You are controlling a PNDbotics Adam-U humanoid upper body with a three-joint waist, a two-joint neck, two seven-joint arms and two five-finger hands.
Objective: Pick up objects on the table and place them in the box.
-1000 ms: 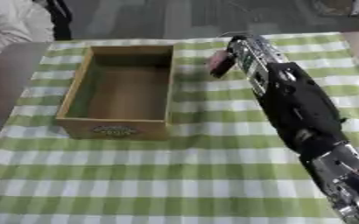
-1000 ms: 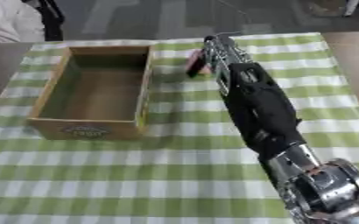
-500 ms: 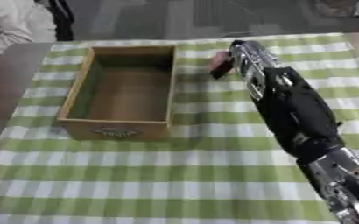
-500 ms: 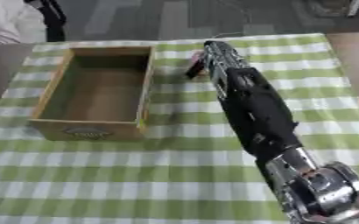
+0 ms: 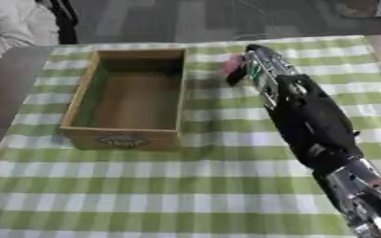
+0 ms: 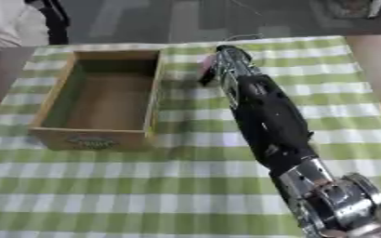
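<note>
The robot's right hand (image 5: 257,65) reaches far out over the green and white checked cloth (image 5: 186,186). At its tip there is a small pink and dark thing (image 5: 234,69). It is too small to say what it is. The thing is right against the hand, just to the right of the wooden box (image 5: 130,96), near the far edge of the table. The arm covers most of the hand, so I cannot tell if the fingers are curled round the pink thing or only touching it. I also cannot tell if the thing is on the cloth or lifted up.

The box is open on top, and nothing shows inside it. It sits well to the left of the arm. The left hand does not show in either view.

I think this is the picking-up step. The hand is at the thing, and the thing is not yet in the box. Next, the hand needs to hold the thing well, lift it over the near wall of the box, and let it go inside.
</note>
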